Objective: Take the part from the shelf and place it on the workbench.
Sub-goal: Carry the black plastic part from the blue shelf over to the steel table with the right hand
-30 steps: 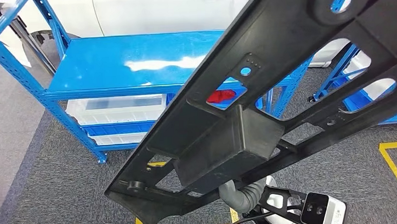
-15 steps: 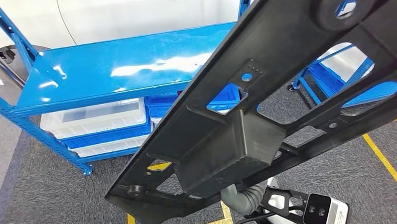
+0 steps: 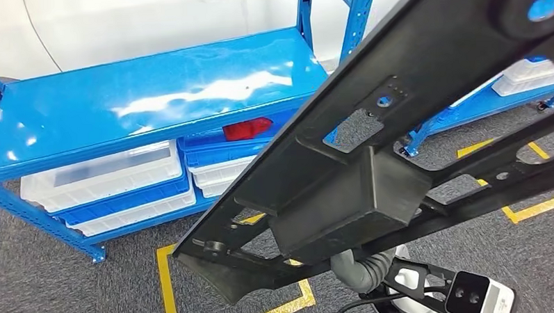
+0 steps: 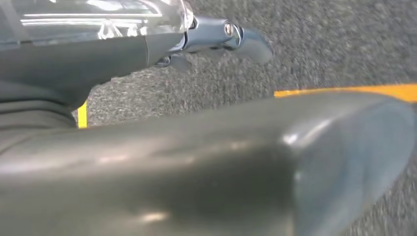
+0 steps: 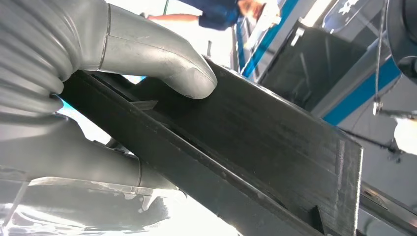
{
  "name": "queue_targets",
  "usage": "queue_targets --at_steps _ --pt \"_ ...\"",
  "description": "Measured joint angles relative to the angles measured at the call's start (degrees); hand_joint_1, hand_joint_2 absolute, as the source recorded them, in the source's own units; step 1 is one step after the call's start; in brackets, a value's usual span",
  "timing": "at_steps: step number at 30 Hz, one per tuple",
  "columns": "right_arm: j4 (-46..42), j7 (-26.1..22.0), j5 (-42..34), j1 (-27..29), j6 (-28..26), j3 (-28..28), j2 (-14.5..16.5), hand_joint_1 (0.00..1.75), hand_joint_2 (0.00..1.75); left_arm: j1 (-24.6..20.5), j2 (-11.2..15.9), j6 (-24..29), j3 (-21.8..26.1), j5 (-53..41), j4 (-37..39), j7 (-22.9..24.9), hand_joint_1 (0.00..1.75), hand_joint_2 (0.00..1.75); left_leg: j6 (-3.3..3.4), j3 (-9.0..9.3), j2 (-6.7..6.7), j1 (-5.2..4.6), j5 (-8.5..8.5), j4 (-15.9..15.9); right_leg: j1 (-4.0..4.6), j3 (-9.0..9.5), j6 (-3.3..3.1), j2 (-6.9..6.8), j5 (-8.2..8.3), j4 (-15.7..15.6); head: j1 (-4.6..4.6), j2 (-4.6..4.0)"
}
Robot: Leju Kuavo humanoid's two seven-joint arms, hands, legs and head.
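Note:
The part point(image 3: 345, 196) is a long black plastic frame with cut-outs and a box-shaped block in its middle. It lies slanted across the head view, in the air above the floor. My right hand point(image 3: 360, 270) grips it from below, under the block. In the right wrist view the grey thumb point(image 5: 162, 64) presses on the part's flat black face point(image 5: 275, 142), with the fingers wrapped beneath. My left hand point(image 4: 196, 167) hangs over the grey carpet, thumb stretched out, with nothing in it.
A blue shelf point(image 3: 147, 98) with a bare top board stands ahead at the left. White bins point(image 3: 101, 176) and a red object point(image 3: 247, 128) sit on its lower levels. Another blue rack point(image 3: 508, 93) stands at the right. Yellow floor lines point(image 3: 166, 285) mark the carpet.
The whole picture has shifted: the camera has turned, so the blue shelf now lies further left and lower. The part stays in my right hand at about the same slant.

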Motion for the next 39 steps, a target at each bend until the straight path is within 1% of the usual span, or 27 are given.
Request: queue_targets --at_steps 2,3,4,6,8,10,11,12,13,15,16,17,19,20,22,24,26,27,28,29,30,31,33,34,35,37,39 --pt "-1.63 -0.01 1.3 0.79 -1.64 -0.33 -0.18 1.75 1.75 -0.02 -0.07 -0.59 -0.02 -0.93 0.0 0.13 0.0 0.0 -0.35 0.11 0.86 -0.33 -0.22 0.18 0.64 3.61 -0.78 -2.41 2.02 -7.01 -0.01 0.01" --pt "-2.52 -0.02 2.0 1.31 -2.72 -0.39 -0.28 1.75 1.75 0.01 -0.09 -1.01 -0.08 -1.53 0.0 0.17 0.0 0.0 -0.59 0.15 1.28 -0.45 -0.32 0.24 0.93 4.29 -1.11 -3.1 2.19 -8.53 -0.01 0.01" --pt "-3.43 -0.03 2.74 1.96 -4.0 -0.4 -0.42 1.75 1.75 0.04 -0.1 -1.51 -0.19 -2.19 0.0 0.21 0.0 0.0 -0.86 0.21 1.75 -0.54 -0.38 0.25 1.16 4.27 -1.39 -3.04 2.05 -8.8 -0.02 0.01" --pt "-5.14 -0.04 3.97 3.35 -6.56 -0.29 -0.79 1.75 1.75 -0.03 -0.08 -2.37 -0.47 -3.26 0.0 0.33 0.0 0.0 -1.48 0.43 2.27 -0.48 -0.68 0.3 0.92 4.21 -1.94 -1.78 2.36 -9.09 -0.02 0.01" --pt "-6.5 -0.07 4.68 4.0 -8.48 0.2 -1.26 1.75 1.75 -0.11 -0.11 -2.98 -0.63 -3.87 0.01 0.55 0.0 0.0 -2.1 -0.36 0.58 -0.29 -2.71 2.68 0.5 4.27 -2.6 -0.65 2.77 -9.49 -0.02 0.01" --pt "-7.31 -0.11 4.82 4.1 -9.52 0.96 -1.77 1.75 1.75 0.03 -0.16 -3.37 -0.67 -4.13 0.02 0.89 0.0 0.0 -2.53 -3.15 -1.81 -0.04 -6.65 9.42 0.4 4.14 -2.99 0.54 2.99 -9.57 -0.02 0.01" --pt "-7.52 -0.1 4.74 4.14 -9.75 1.29 -2.04 1.75 1.75 0.14 -0.17 -3.45 -0.68 -4.23 0.02 1.11 0.0 0.0 -2.67 -4.8 -2.35 0.04 -8.31 13.29 0.42 4.06 -3.06 1.22 3.05 -9.55 -0.02 0.01" --pt "-7.65 -0.08 4.63 4.16 -9.89 1.56 -2.32 1.75 1.75 0.25 -0.18 -3.49 -0.69 -4.29 0.02 1.36 0.0 0.0 -2.77 -5.93 -2.6 0.07 -9.04 15.94 0.43 4.02 -3.08 1.95 3.1 -9.51 -0.02 0.01" --pt "-7.82 -0.07 4.53 4.15 -10.0 1.79 -2.62 1.75 1.75 0.3 -0.22 -3.5 -0.71 -4.4 0.02 1.67 0.0 0.0 -2.79 -6.18 -2.72 0.1 -8.62 16.62 0.43 4.02 -3.05 2.71 3.13 -9.45 -0.02 0.02" --pt "-8.15 -0.04 4.47 4.07 -10.29 2.1 -3.06 1.75 1.75 0.32 -0.29 -3.45 -0.77 -4.67 0.02 2.25 0.0 0.0 -2.69 -4.38 -2.92 0.17 -5.68 12.93 0.41 4.12 -2.95 3.89 3.16 -9.33 -0.02 0.0" --pt "-8.39 -0.04 4.48 3.99 -10.54 2.21 -3.23 1.75 1.75 0.29 -0.33 -3.41 -0.82 -4.83 0.02 2.55 0.0 0.0 -2.58 -2.75 -3.41 0.23 -3.75 9.45 0.41 4.17 -2.87 4.38 3.13 -9.25 -0.02 0.0" --pt "-8.64 -0.04 4.5 3.85 -10.89 2.27 -3.33 1.75 1.75 0.3 -0.34 -3.38 -0.9 -5.03 0.04 2.87 0.0 0.0 -2.4 -1.27 -4.62 0.3 -2.48 6.26 0.44 4.13 -2.71 4.81 3.12 -9.15 -0.02 -0.01" --pt "-9.19 -0.04 4.51 3.36 -11.66 2.33 -3.46 1.75 1.75 0.27 -0.41 -3.32 -1.1 -5.41 0.09 3.56 0.0 0.0 -2.04 0.74 -6.73 0.41 -1.2 1.35 0.47 3.64 -2.12 5.78 3.22 -8.8 -0.02 0.0" --pt "-9.5 -0.04 4.47 3.14 -11.92 2.35 -3.5 1.75 1.75 0.23 -0.44 -3.3 -1.22 -5.6 0.12 3.93 0.0 0.0 -1.83 0.99 -7.25 0.37 -1.33 0.59 0.42 3.3 -1.73 6.27 3.37 -8.71 -0.02 0.01" --pt "-10.04 -0.01 4.32 2.91 -11.85 2.35 -3.54 1.75 1.75 0.07 -0.55 -3.22 -1.42 -5.82 0.13 4.39 0.0 0.0 -1.25 0.99 -6.34 0.42 -1.14 0.2 0.3 2.81 -0.98 7.14 3.63 -8.67 -0.02 0.01" --pt "-10.6 -0.01 4.22 2.57 -11.23 2.32 -3.55 1.75 1.75 0.02 -0.6 -3.12 -1.52 -5.93 0.13 4.51 0.0 0.0 -0.45 1.08 -5.06 0.66 -0.73 -0.34 0.45 1.74 -0.38 5.59 2.22 -6.63 0.0 0.0" --pt "-10.95 -0.03 4.22 2.11 -10.53 2.26 -3.55 1.75 1.75 0.09 -0.53 -2.99 -1.52 -5.88 0.13 4.42 0.0 0.0 0.03 1.1 -3.65 0.59 -0.58 -0.59 0.41 -1.28 0.14 2.69 -1.47 -0.1 0.01 0.0" --pt "-11.01 -0.04 4.23 1.98 -10.24 2.22 -3.55 1.75 1.75 0.18 -0.46 -2.88 -1.51 -5.8 0.13 4.38 0.0 0.0 0.12 1.08 -2.93 0.49 -0.61 -0.57 0.26 -3.11 0.36 1.92 -3.22 3.86 0.0 0.0" --pt "-11.05 -0.04 4.23 1.97 -10.02 2.19 -3.55 1.75 1.75 0.25 -0.38 -2.73 -1.5 -5.71 0.13 4.33 0.0 0.0 0.13 1.07 -2.23 0.44 -0.64 -0.55 0.11 -4.44 0.55 1.55 -4.14 6.77 0.0 -0.01" --pt "-11.1 -0.03 4.24 1.97 -9.85 2.15 -3.55 1.75 1.75 0.25 -0.31 -2.59 -1.49 -5.64 0.13 4.3 0.0 0.0 0.09 1.09 -1.56 0.41 -0.7 -0.53 -0.02 -4.79 0.67 1.32 -3.97 7.7 0.0 0.0" --pt "-11.21 -0.03 4.24 1.96 -9.74 2.12 -3.55 1.75 1.75 0.2 -0.26 -2.46 -1.49 -5.58 0.13 4.27 0.0 0.0 0.0 1.17 -0.95 0.4 -0.78 -0.51 -0.12 -3.93 0.73 1.05 -2.75 6.23 0.0 0.0" --pt "-11.39 -0.02 4.24 1.95 -9.69 2.09 -3.55 1.75 1.75 0.14 -0.22 -2.38 -1.48 -5.52 0.13 4.26 0.0 0.0 -0.16 1.31 -0.39 0.4 -0.9 -0.5 -0.16 -1.95 0.68 0.45 -0.82 2.64 0.0 0.01" --pt "-11.81 -0.03 4.25 1.82 -9.63 1.91 -3.54 1.75 1.75 0.07 -0.05 -2.22 -1.4 -5.3 0.13 4.53 0.0 0.0 -0.67 1.66 0.53 0.19 -1.27 -0.37 0.13 2.31 0.15 -2.02 1.97 -5.35 -0.01 0.01" --pt "-11.95 -0.04 4.26 1.72 -9.6 1.76 -3.53 1.75 1.75 0.06 0.13 -2.19 -1.3 -5.13 0.13 4.78 0.0 0.0 -0.97 1.79 0.96 0.04 -1.44 -0.3 0.36 3.46 -0.25 -2.86 2.48 -7.68 -0.01 0.01" --pt "-12.03 -0.04 4.27 1.63 -9.54 1.56 -3.52 1.75 1.75 0.05 0.33 -2.26 -1.14 -4.96 0.13 5.06 0.0 0.0 -1.29 1.87 1.43 -0.13 -1.56 -0.25 0.63 3.77 -0.68 -3.19 2.41 -8.53 -0.01 0.0" --pt "-12.1 -0.04 4.23 1.53 -9.06 1.08 -3.48 1.75 1.75 -0.09 0.78 -2.68 -0.67 -4.57 0.11 5.43 0.0 0.0 -1.9 1.99 2.37 -0.19 -1.79 -0.24 0.71 3.54 -1.48 -2.02 2.55 -8.67 -0.01 0.01" --pt "-12.07 -0.02 4.04 1.35 -8.27 0.67 -3.36 1.75 1.75 -0.29 1.24 -2.97 -0.12 -4.07 0.09 5.55 0.0 0.0 -2.47 1.44 1.1 0.03 -3.33 1.45 0.46 3.54 -2.32 -0.93 2.84 -9.01 -0.02 0.01"
